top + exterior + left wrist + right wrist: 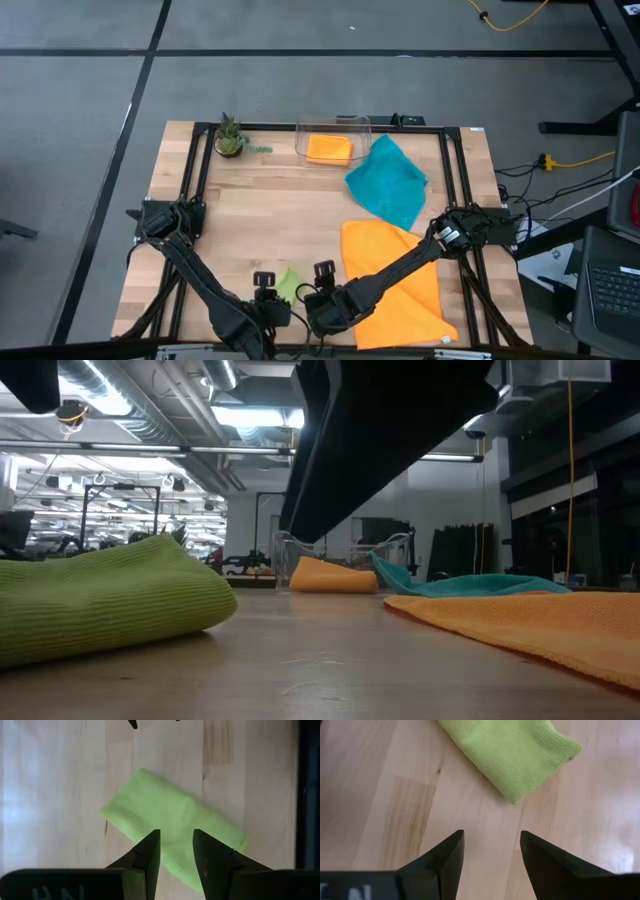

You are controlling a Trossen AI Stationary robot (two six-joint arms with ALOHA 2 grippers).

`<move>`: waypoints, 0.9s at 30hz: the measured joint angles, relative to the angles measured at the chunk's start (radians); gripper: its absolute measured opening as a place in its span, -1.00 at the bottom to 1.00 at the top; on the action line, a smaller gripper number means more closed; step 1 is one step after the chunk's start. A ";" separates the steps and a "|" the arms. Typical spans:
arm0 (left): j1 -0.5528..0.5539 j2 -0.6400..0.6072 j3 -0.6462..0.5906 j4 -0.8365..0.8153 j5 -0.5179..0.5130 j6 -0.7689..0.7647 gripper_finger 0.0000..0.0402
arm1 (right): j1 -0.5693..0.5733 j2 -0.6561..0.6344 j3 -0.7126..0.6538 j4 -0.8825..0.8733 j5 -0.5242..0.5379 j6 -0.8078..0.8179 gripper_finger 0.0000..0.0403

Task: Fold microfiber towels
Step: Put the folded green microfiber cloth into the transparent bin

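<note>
High view findings, largest item first: the wooden tabletop carries a large orange towel spread flat at the near right, its far edge just beside or under a loosely rumpled teal towel. A second orange towel lies inside the clear bin at the far edge. The lime green towel sits at the near edge as a small folded bundle — neither gripper holds it.

Left gripper hovers directly over the green bundle, fingers apart, nothing held. Right gripper hangs just beside it over bare wood, fingers likewise apart and empty.

Recommendation: if a further fold is intended, the left fingers should descend on one short end and pinch all layers together, the right fingers pinning the opposite end so the bundle does not slide or unroll — keep the lift low.
</note>
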 joint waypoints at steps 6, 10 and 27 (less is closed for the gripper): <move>0.000 0.000 0.000 0.036 0.001 -0.024 -0.45 | 0.000 0.000 0.000 0.001 -0.009 0.000 -0.02; 0.000 0.000 0.000 0.013 0.004 0.008 -0.46 | 0.000 0.000 0.000 0.003 -0.009 0.000 -0.02; -0.022 0.000 0.000 -0.127 0.041 0.072 -0.46 | -0.001 0.000 0.000 0.037 -0.008 -0.044 -0.02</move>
